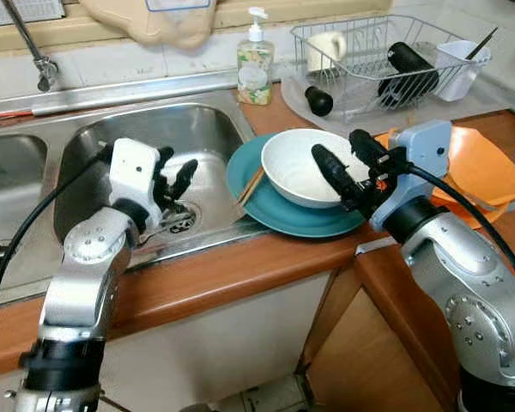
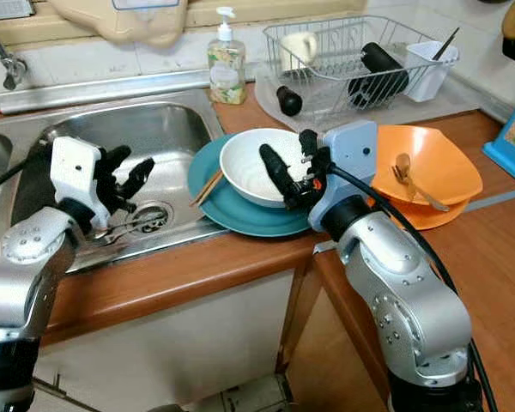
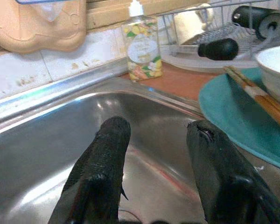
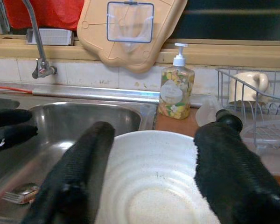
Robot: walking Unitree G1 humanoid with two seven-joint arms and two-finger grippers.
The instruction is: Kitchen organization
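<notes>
White and round, a bowl (image 1: 302, 166) is sitting on a teal plate (image 1: 266, 206) on the wooden counter, just beside the steel sink (image 1: 197, 129). The right gripper (image 1: 348, 167) is reaching over the bowl's near rim with its fingers spread and nothing between them. The left gripper (image 1: 173, 182) is hovering over the sink basin, fingers apart and empty. Chopsticks (image 1: 251, 184) are lying on the plate against the bowl. A fork (image 4: 16, 193) is resting near the drain. Behind, a soap bottle (image 1: 255, 60) is standing beside a dish rack (image 1: 369, 51), and an orange bowl (image 2: 438, 167) is sitting to the right.
</notes>
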